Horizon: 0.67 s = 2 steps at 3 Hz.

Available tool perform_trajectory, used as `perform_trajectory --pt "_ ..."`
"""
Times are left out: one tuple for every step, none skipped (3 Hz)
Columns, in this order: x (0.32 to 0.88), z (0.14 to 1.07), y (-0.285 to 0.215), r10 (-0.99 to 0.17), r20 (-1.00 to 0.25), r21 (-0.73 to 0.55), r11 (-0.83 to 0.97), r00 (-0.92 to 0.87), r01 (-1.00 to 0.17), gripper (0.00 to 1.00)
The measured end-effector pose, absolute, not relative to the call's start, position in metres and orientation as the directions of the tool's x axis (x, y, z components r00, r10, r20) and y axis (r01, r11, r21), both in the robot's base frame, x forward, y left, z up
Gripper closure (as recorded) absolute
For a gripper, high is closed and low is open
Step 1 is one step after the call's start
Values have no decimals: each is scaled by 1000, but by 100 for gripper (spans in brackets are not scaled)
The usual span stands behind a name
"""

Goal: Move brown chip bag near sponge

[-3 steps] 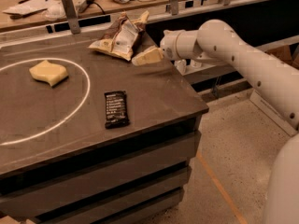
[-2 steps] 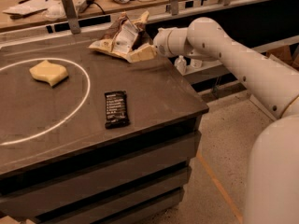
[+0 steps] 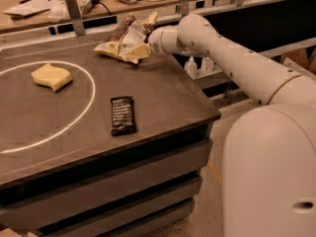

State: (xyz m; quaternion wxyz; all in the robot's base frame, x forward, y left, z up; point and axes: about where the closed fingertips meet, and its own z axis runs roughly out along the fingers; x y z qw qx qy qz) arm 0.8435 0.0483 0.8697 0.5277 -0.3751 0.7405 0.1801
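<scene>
The brown chip bag [image 3: 122,37] lies crumpled at the far edge of the dark table [image 3: 163,98], brown and tan with a white patch. The pale yellow sponge [image 3: 51,76] lies at the left, inside a white circle drawn on the table, well apart from the bag. My gripper [image 3: 140,52] reaches in from the right on the white arm [image 3: 222,48] and sits against the bag's right side, low over the table.
A flat black bar wrapper [image 3: 122,115] lies near the table's front middle. A cluttered bench [image 3: 59,4] with metal posts runs behind the table. Small bottles [image 3: 197,65] stand on a lower shelf to the right. The table's right edge drops off below the arm.
My gripper has moved left along the far edge and now presses into the chip bag's right side. The bag, sponge and bar wrapper stay where they were.
</scene>
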Motion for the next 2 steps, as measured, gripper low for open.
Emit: perform_trajectory --pt "852 860 64 -357 -914 -100 659 -193 -746 13" --pt "857 850 75 -354 -909 -74 657 -220 -750 36"
